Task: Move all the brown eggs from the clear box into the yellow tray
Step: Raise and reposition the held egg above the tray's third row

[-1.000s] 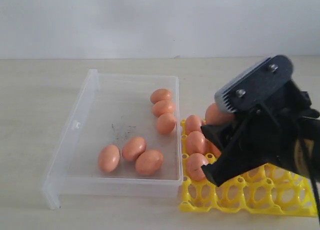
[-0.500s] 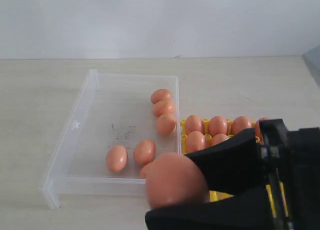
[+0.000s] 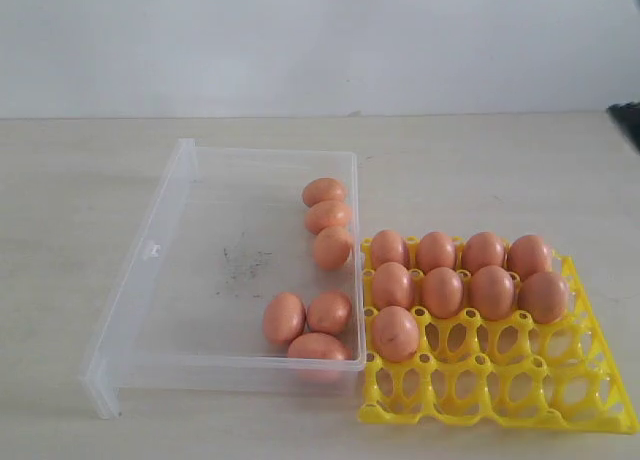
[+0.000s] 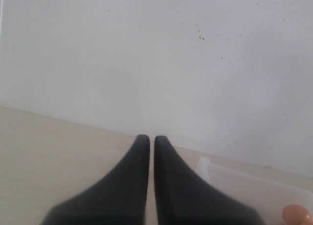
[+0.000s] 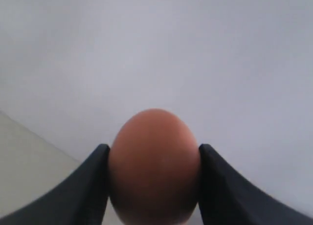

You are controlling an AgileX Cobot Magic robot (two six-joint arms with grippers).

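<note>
Beige table fills the scene, with a white wall behind it. On it sits the box, clear plastic with low walls, lying left of centre. Tight against its right wall is the tray, a yellow lattice of cups, smaller than the box.

Now the grippers. The exterior view gives only a dark sliver at its right edge, and I can't tell what that is, so it's over to the wrist views. The left gripper points over the table toward the wall, black fingers pressed together with just a hairline slit between them. A corner of the box shows beyond it. The right gripper is up against the wall backdrop, pinching one egg, a finger on each flank.

On to the eggs, all brown. Six lie in the box: three in a touching line along the right wall, and three bunched in the front right corner. Nine sit in the tray: four across the back row, four across the second, and one in the third row's cup nearest the box. Last and smallest are the dark smudges on the box floor.
</note>
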